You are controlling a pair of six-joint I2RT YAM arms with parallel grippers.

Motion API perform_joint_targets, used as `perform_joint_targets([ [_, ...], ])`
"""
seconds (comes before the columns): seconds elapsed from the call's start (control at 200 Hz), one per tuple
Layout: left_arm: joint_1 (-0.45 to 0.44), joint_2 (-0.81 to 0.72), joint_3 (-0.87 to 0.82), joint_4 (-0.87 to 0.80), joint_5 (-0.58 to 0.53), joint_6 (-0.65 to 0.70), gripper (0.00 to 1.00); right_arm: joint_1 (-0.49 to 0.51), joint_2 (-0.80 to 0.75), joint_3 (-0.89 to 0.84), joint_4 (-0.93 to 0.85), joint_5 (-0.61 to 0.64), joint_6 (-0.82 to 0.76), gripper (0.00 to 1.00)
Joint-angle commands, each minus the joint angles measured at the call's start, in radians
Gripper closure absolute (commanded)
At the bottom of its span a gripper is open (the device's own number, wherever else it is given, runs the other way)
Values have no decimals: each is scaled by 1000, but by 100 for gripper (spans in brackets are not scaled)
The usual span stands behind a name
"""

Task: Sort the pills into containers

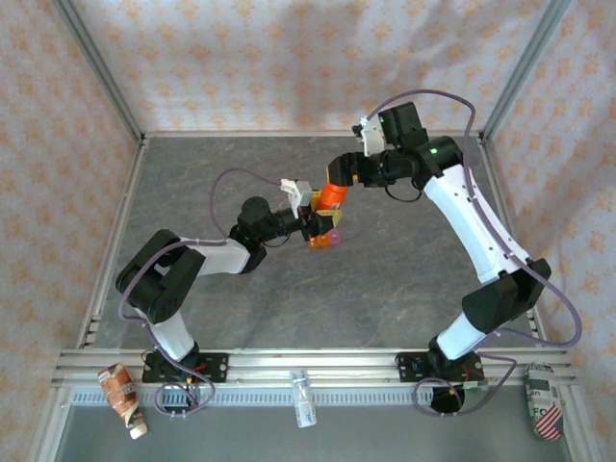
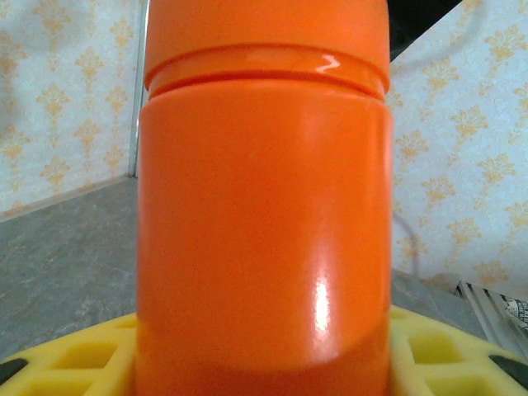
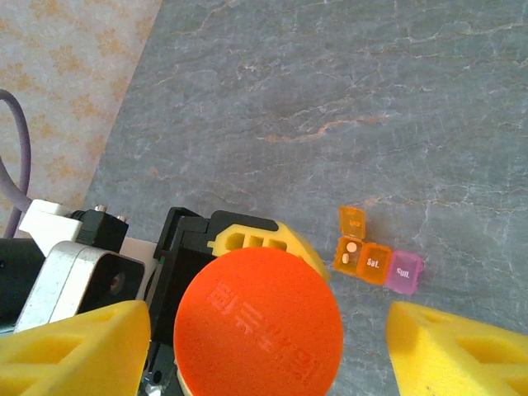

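Observation:
My left gripper (image 1: 316, 218) is shut on the body of an upright orange bottle (image 2: 262, 231), its yellow fingers (image 2: 70, 359) on either side. The bottle's orange-red cap (image 3: 257, 323) sits between the yellow fingers (image 3: 74, 346) of my right gripper (image 3: 264, 351), which is open with a gap on each side of the cap. The containers (image 3: 378, 264) lie on the table just in front of the bottle: a small joined box with orange compartments and a pink one. One orange lid (image 3: 351, 219) stands open, and two white pills (image 3: 350, 251) lie inside. In the top view the containers (image 1: 325, 238) sit just below the bottle (image 1: 334, 195).
The grey stone-patterned table (image 1: 385, 279) is fenced by patterned walls and a metal frame. Along the near rail lie an orange-labelled bottle (image 1: 123, 395), a small clear bottle (image 1: 304, 397) and a can (image 1: 544, 404).

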Motion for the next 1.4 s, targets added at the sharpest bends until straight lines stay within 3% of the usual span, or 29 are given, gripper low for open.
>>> perform_joint_targets([
  [0.0,2,-29,37,65,22,-11,100,2,-3,13,-16,-22,-26,27],
  [0.405,3,-29,45,66,31,-15,100,2,21,6,-18,-38,-29,37],
  [0.616,3,-31,48,66,32,-17,100,2,25,-3,-18,-50,-20,55],
  [0.776,-1,-34,54,69,-10,-11,100,7,15,-82,44,-63,66,59],
  [1.021,-63,-75,41,-17,-242,218,100,93,18,-220,167,119,347,62],
  [1.226,-184,-63,34,-38,-557,499,100,161,40,-312,312,232,600,62],
  [1.396,-211,-18,46,1,-676,529,100,187,41,-341,372,295,688,62],
])
